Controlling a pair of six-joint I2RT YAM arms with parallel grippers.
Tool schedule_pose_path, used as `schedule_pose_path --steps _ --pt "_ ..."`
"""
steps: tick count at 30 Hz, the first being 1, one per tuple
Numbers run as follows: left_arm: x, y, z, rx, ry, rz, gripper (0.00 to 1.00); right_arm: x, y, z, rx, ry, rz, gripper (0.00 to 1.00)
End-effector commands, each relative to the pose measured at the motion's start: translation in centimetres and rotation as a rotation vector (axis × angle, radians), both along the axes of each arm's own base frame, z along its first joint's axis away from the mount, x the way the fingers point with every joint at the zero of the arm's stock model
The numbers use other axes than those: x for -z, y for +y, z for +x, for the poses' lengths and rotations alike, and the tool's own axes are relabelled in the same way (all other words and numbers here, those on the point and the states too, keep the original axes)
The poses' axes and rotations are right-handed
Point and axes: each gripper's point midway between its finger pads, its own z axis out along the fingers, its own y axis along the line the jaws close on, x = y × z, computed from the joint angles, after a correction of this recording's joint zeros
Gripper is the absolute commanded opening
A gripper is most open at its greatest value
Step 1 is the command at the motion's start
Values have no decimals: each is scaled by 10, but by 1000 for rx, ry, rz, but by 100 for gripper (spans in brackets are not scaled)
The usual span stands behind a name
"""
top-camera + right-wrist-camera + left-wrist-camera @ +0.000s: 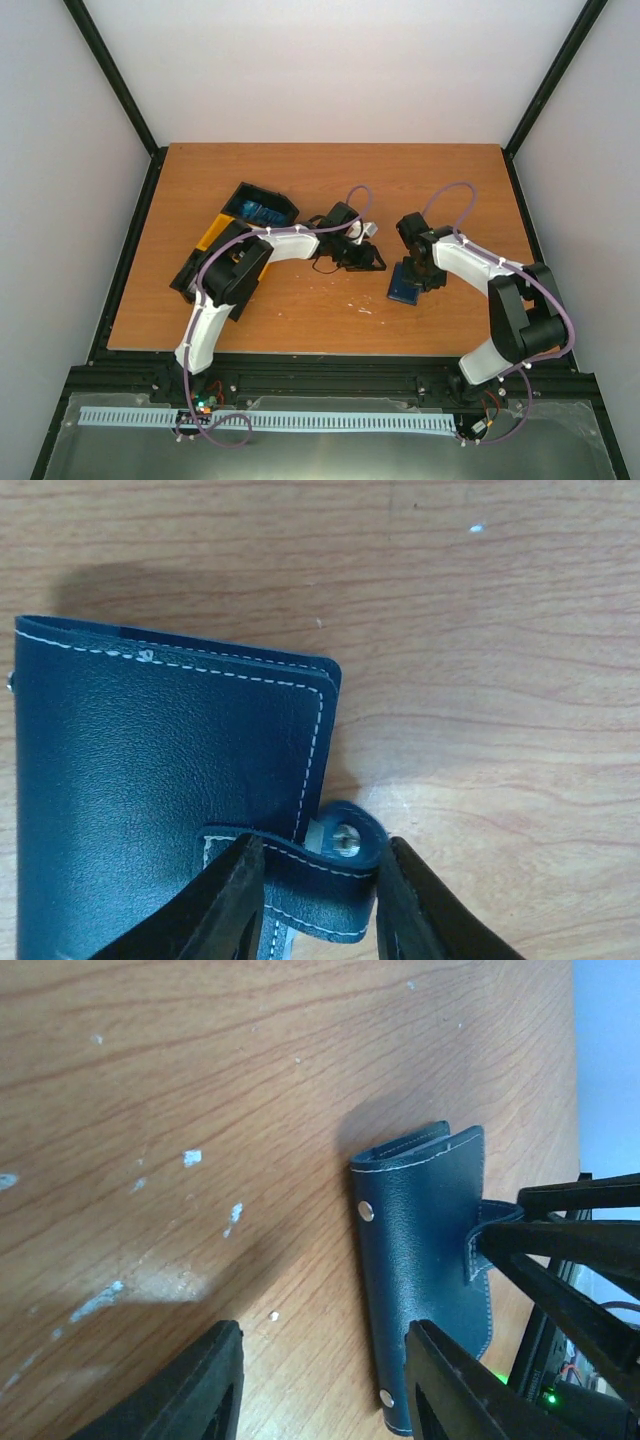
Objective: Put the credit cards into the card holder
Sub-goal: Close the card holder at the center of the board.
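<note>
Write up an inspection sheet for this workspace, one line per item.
Surface: wooden table, marked with small white specks.
Job's things: card holder lies folded on the table, with its snap strap sticking past the edge. Blue credit cards sit in the bin tray's far compartment; no other cards seen.
Clutter: black-and-yellow bin tray, partly under the left arm.
Grippers: left gripper is open and empty, beside the holder. The right gripper has its fingers either side of the strap; grip unclear.
Cables: purple cables loop along both arms, off the holder.
Surroundings: white walls and black frame posts.
</note>
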Motion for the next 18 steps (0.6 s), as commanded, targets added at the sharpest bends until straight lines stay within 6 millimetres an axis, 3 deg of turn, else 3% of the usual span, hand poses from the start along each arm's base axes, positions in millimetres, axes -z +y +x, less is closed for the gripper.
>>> schedule_pose_path --steps 1,6,18 --pt "-1 -11 -4 23 28 -16 46 14 1 -3 -3 21 16 32" --pt "3 -20 -8 45 45 -24 47 22 -5 -5 4 38 -15 33" --pt "23 -34 -44 137 214 -46 48 46 -1 -16 3 86 26 32"
